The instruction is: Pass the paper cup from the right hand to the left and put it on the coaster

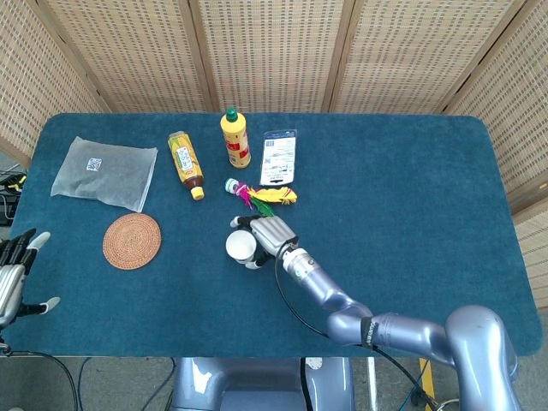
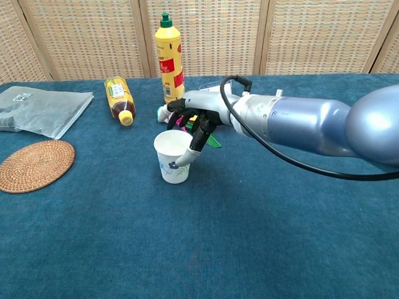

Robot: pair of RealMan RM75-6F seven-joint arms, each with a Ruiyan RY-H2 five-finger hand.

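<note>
A white paper cup (image 1: 240, 247) (image 2: 172, 156) with a blue flower print stands upright near the table's middle, at or just above the blue cloth. My right hand (image 1: 269, 235) (image 2: 193, 118) grips it, thumb on the front wall and fingers over the rim behind. The round woven coaster (image 1: 132, 241) (image 2: 34, 164) lies bare to the left of the cup, well apart from it. My left hand (image 1: 14, 274) hangs off the table's left front edge with fingers apart, holding nothing; the chest view does not show it.
Behind the cup lie a feather toy (image 1: 265, 195) and a blister pack (image 1: 278, 157). A yellow bottle (image 2: 169, 56) stands upright at the back, a tea bottle (image 2: 118, 98) lies beside it, and a plastic bag (image 2: 37, 111) lies behind the coaster.
</note>
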